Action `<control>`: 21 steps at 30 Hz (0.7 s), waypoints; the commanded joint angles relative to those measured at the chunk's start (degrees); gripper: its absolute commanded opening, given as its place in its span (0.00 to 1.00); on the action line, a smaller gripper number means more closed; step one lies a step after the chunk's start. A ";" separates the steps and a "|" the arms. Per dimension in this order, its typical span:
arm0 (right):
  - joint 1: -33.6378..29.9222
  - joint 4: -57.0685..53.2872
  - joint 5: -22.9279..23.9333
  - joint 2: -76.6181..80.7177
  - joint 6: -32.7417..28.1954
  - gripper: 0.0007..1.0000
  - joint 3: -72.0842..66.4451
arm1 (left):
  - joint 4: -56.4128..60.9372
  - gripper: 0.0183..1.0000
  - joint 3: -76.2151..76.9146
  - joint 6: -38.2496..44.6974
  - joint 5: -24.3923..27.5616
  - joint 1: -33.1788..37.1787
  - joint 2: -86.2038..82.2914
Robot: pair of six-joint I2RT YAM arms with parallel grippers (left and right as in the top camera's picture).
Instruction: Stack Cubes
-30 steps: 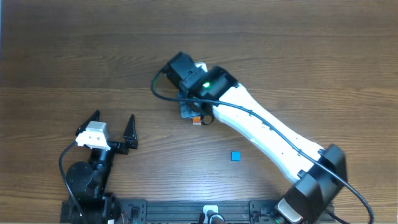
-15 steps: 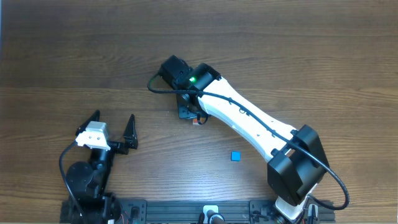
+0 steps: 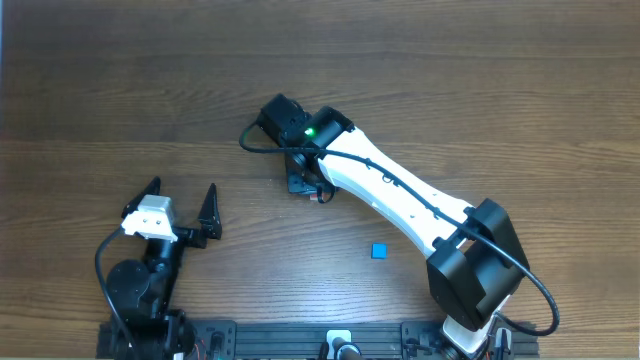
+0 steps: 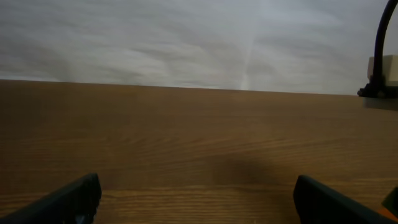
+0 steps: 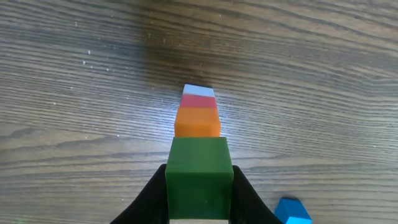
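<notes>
Top view, lower left of frame: the left gripper point(image 3: 181, 202) is sitting close to its arm's base, fingers spread wide apart and holding nothing. In the left wrist view I am seeing its two fingertips at the bottom corners, with bare wooden table point(image 4: 199, 143) running between them.

Centre of the top view: the right gripper point(image 3: 306, 182) is hanging over the stack, its arm stretching up from the lower right of the frame.

Right wrist view: the fingers point(image 5: 244, 205) are clamping the green cube point(image 5: 199, 177), one on each side. The green cube is sitting in line above the orange cube point(image 5: 198, 122). The red cube point(image 5: 199, 101) is showing beneath that, and a pale cube point(image 5: 199, 91) is peeking out at the bottom of the stack. I cannot tell whether green is resting on orange or hanging just clear of it.

Right of centre in the top view: the blue cube point(image 3: 378, 250) is lying alone on the table, below the stack in the frame and well apart from it.
</notes>
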 commanded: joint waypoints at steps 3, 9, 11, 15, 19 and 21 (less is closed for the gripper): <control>0.00 1.05 -0.42 0.52 1.05 0.03 -0.74 | 0.15 1.00 -0.42 0.85 0.48 -0.22 -0.42; 0.00 1.36 -0.39 1.49 1.46 0.03 -0.74 | 0.15 1.00 -0.42 0.85 0.48 -0.22 -0.42; 0.00 1.44 -0.35 1.64 1.70 0.03 -0.74 | 0.15 1.00 -0.42 0.85 0.48 -0.22 -0.42; 0.00 1.46 -0.35 1.97 1.73 0.04 -0.74 | 0.15 1.00 -0.42 0.85 0.50 -0.22 -0.42; 0.00 1.46 -0.31 2.19 1.88 0.04 -0.76 | 0.15 1.00 -0.42 0.85 0.48 -0.22 -0.42; 0.00 1.46 -0.31 2.43 1.88 0.04 -0.76 | 0.15 1.00 -0.42 0.85 0.50 -0.22 -0.42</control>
